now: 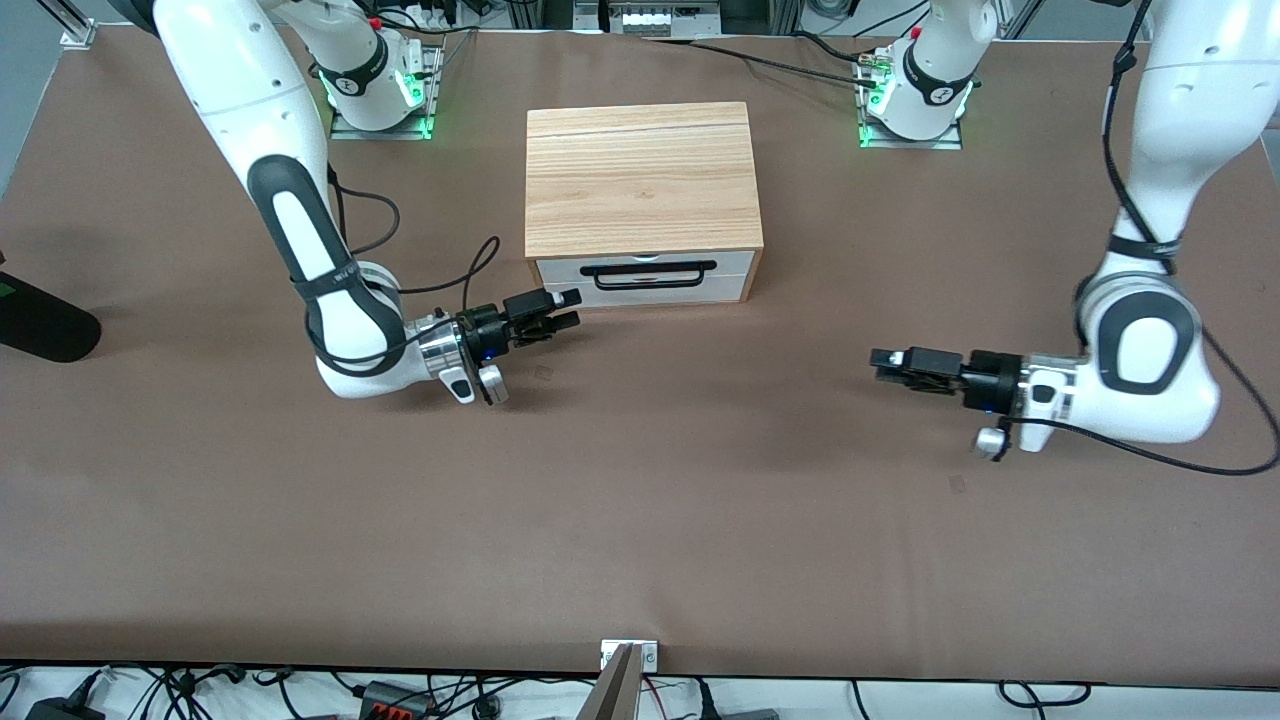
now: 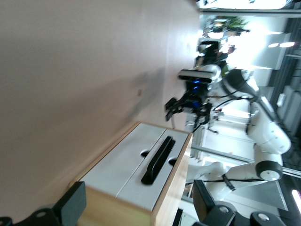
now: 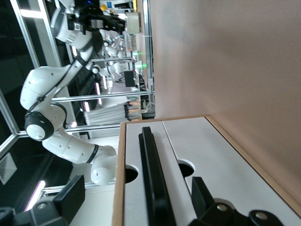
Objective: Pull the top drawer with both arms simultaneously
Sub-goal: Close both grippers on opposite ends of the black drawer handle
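The wooden cabinet (image 1: 640,180) stands mid-table between the two arm bases. Its top drawer (image 1: 735,266) is closed, and the black bar handle (image 1: 648,272) faces the front camera. My right gripper (image 1: 570,308) hovers open just off the cabinet's front corner, toward the right arm's end. In the right wrist view the handle (image 3: 153,183) lies ahead between the open fingers (image 3: 70,200), untouched. My left gripper (image 1: 880,365) hangs open over bare table toward the left arm's end, well apart from the cabinet. In the left wrist view the top drawer (image 2: 141,188) and its handle (image 2: 157,160) show at a distance.
A lower drawer (image 1: 640,293) sits under the top one. A dark object (image 1: 40,322) lies at the table edge at the right arm's end. A black cable (image 1: 470,275) loops beside the right wrist. The brown table (image 1: 640,520) stretches toward the front camera.
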Tool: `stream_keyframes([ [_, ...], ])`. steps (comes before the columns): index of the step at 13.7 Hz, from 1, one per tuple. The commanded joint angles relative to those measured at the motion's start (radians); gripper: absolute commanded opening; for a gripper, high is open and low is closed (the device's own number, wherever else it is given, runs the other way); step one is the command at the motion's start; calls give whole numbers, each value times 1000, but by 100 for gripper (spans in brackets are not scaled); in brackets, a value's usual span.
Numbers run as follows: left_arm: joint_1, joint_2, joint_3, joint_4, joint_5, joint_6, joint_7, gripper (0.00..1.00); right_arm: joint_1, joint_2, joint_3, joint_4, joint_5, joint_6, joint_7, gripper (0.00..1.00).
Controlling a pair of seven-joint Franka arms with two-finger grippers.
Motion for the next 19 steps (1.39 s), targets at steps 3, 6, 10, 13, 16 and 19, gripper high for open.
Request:
stream_keyframes([
  [3, 5, -42, -117, -230, -231, 169, 184, 100, 15, 0, 11, -32, 32, -13, -20, 94],
  [6, 4, -69, -163, -326, -346, 200, 240, 100, 15, 0, 34, -62, 65, -28, -20, 91],
  [10, 2, -96, -286, -459, -563, 352, 387, 100, 17, 0, 34, -72, 65, -28, -22, 86],
  [13, -4, -96, -308, -495, -608, 353, 397, 99, 21, 4, 34, -73, 65, -30, -23, 73],
  [16, -2, -90, -324, -512, -613, 353, 423, 84, 37, 6, 34, -73, 65, -28, -23, 68],
  [19, -7, -85, -339, -532, -647, 352, 424, 72, 47, 6, 34, -73, 65, -27, -23, 66],
])
